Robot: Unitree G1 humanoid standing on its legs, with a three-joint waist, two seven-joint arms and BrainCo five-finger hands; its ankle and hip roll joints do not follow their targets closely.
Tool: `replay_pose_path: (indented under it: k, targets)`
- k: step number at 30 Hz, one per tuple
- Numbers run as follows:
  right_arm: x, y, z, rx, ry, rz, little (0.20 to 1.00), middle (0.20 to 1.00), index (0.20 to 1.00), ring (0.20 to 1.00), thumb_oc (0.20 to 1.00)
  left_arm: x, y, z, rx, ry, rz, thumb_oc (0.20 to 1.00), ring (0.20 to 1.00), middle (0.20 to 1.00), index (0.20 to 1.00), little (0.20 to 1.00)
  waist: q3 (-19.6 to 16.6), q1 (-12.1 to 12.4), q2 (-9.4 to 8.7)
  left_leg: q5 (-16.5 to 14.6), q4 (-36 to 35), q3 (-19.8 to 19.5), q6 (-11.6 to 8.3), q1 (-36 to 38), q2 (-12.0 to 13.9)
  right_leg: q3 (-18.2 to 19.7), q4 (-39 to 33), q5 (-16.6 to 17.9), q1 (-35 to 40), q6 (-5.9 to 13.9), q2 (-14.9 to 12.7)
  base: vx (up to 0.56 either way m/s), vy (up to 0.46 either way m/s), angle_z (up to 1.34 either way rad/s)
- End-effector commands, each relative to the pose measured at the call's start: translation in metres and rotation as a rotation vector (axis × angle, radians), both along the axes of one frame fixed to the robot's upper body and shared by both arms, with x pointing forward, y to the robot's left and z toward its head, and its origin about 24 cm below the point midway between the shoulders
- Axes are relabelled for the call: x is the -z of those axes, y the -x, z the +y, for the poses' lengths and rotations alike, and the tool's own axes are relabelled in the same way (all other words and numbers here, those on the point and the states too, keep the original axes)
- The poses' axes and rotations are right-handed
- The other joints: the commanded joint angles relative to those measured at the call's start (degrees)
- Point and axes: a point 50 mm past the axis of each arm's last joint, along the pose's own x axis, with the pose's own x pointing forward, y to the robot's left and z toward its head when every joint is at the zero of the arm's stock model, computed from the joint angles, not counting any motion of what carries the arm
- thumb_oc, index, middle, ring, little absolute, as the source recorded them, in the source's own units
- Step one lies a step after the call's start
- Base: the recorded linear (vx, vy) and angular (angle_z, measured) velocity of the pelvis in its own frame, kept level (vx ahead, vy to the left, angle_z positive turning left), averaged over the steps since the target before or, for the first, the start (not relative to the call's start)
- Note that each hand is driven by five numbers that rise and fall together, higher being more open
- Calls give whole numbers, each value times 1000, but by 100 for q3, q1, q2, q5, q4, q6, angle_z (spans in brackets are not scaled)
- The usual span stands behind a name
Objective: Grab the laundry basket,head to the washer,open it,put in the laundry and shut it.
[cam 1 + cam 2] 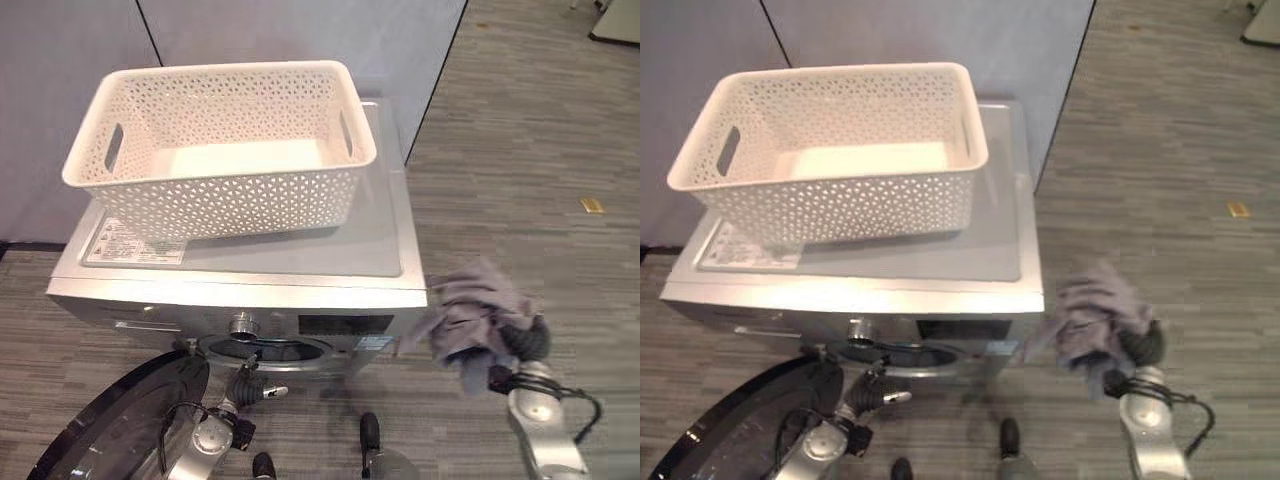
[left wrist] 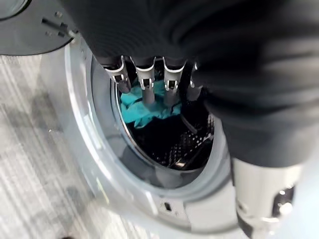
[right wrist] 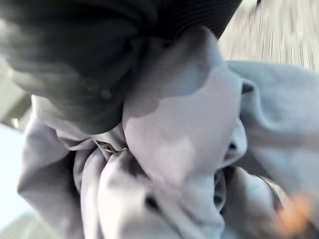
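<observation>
**Grey laundry held beside the open washer**

While the grey laundry hangs bunched at the lower right of the frame, the right hand is clenched around it, just right of the washer. The white basket sits on the washer's top. At lower left the door stands open, and the left hand, fingers straight, points into the drum, where teal cloth lies.

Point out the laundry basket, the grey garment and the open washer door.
laundry basket (image 1: 205, 195): left eye view, front wall.
grey garment (image 1: 470, 315): left eye view, middle of the bunched cloth.
washer door (image 1: 110, 420): left eye view, dark glass face.
</observation>
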Motion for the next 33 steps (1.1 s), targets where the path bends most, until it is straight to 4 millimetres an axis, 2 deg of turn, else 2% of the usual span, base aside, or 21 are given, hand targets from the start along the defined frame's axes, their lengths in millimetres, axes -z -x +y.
replay_pose_path:
  k: [1, 2, 4, 5, 6, 8, 12, 13, 15, 16, 18, 20, 21, 27, 29, 33]
  targets:
    - [-31, -26, 13, -111, -88, -184, 200, 200, 200, 200, 200, -15, -20, -4, -4, 43, -98, 1000, 1000, 1000, 1000, 1000, 245, 40, -202, -331, 230, -376, 230, -50, -68, -301, 66, -365, 265, 213, -193, -59, -7, -14]
    - [-24, -26, 27, -169, -129, -156, 200, 200, 200, 200, 200, -15, -22, -6, -2, 41, -106, 1000, 1000, 1000, 1000, 1000, 285, 51, -226, -316, 224, -345, 223, -76, -66, -290, 71, -349, 223, 217, -192, -38, -9, -13]
    - [-20, -25, 35, -207, -154, -136, 200, 200, 200, 200, 200, -16, -24, -7, -1, 38, -111, 1000, 1000, 1000, 1000, 1000, 313, 52, -243, -297, 215, -324, 214, -93, -60, -286, 72, -338, 195, 215, -194, -32, -17, -15]
    - [-9, -21, 56, -307, -221, -87, 200, 200, 200, 200, 200, -21, -28, -12, 17, 36, -138, 1000, 1000, 1000, 1000, 1000, 387, 79, -269, -264, 212, -326, 195, -138, -41, -316, 79, -326, 158, 209, -199, -34, -22, -6]
    - [-9, -22, 56, -308, -222, -86, 200, 200, 200, 200, 200, -21, -28, -12, 16, 35, -138, 1000, 1000, 1000, 1000, 1000, 385, 74, -271, -263, 214, -329, 195, -141, -42, -318, 79, -326, 157, 209, -199, 0, 0, 0]
    - [-2, -16, 73, -400, -262, -45, 200, 200, 200, 200, 200, -27, -32, -16, 61, 19, -172, 1000, 1000, 1000, 1000, 1000, 454, 116, -292, -232, 215, -365, 175, -191, -25, -373, 81, -326, 144, 204, -207, -26, -15, -1]
    - [7, -18, 117, -584, -357, 10, 200, 200, 200, 200, 200, -43, -43, -28, 103, 51, -262, 1000, 1000, 1000, 1000, 1000, 795, 291, -360, -133, 322, -569, 135, -529, 7, -544, 79, -301, 46, 187, -243, -103, -41, 1]
    - [7, -19, 117, -585, -358, 8, 200, 200, 200, 200, 200, -44, -44, -28, 102, 50, -263, 1000, 1000, 1000, 1000, 1000, 794, 275, -364, -137, 338, -583, 136, -549, 7, -556, 79, -301, 41, 186, -246, -139, -43, 6]
    - [12, -21, 131, -610, -403, 30, 200, 200, 200, 200, 200, -46, -45, -30, 32, 156, -264, 1000, 1000, 1000, 1000, 1000, 1057, 376, -367, -81, 469, -728, 113, -809, 15, -655, 105, -282, -53, 165, -270, -128, -48, 20]
    - [12, -21, 131, -611, -404, 29, 200, 200, 200, 200, 200, -46, -45, -30, 31, 156, -265, 1000, 1000, 1000, 1000, 1000, 1045, 366, -375, -64, 468, -734, 116, -835, 5, -659, 101, -271, -73, 165, -280, -156, -60, 29]
    - [15, -26, 142, -629, -431, 48, 200, 200, 200, 200, 200, -41, -41, -31, -19, 254, -227, 1000, 1000, 1000, 1000, 1000, 1301, 459, -353, -6, 594, -862, 98, -1107, 4, -754, 155, -245, -199, 140, -315, -139, -36, 34]
    - [15, -29, 146, -631, -447, 48, 200, 200, 200, 200, 200, -41, -41, -30, -25, 264, -223, 1000, 1000, 1000, 1000, 1000, 1331, 467, -347, 34, 619, -903, 99, -1219, -19, -780, 166, -223, -282, 139, -333, -78, -1, 32]
    - [13, -35, 155, -651, -464, 39, 200, 200, 200, 200, 200, -41, -40, -29, -15, 258, -226, 1000, 1000, 1000, 1000, 1000, 1447, 531, -325, 68, 658, -927, 90, -1376, -25, -810, 160, -183, -368, 137, -352, -50, 6, 18]
    - [6, -45, 174, -673, -511, 11, 200, 200, 200, 200, 200, -40, -38, -27, -31, 274, -228, 1000, 1000, 1000, 1000, 1000, 1678, 698, -272, 106, 800, -976, 60, -1734, -27, -871, 144, -119, -569, 133, -383, -67, 6, 14]
    - [-2, -52, 186, -686, -533, -15, 200, 200, 200, 200, 200, -43, -40, -29, -49, 287, -246, 1000, 1000, 1000, 1000, 1000, 1832, 774, -228, 128, 884, -1030, 55, -1944, -48, -913, 170, -94, -717, 122, -419, -81, 13, 15]
    - [-14, -61, 196, -694, -559, -60, 200, 200, 200, 200, 200, -48, -46, -31, -63, 297, -279, 1000, 1000, 1000, 1000, 1000, 1944, 867, -226, 142, 931, -1040, 59, -2096, -63, -958, 151, -57, -809, 125, -447, -50, 22, 11]
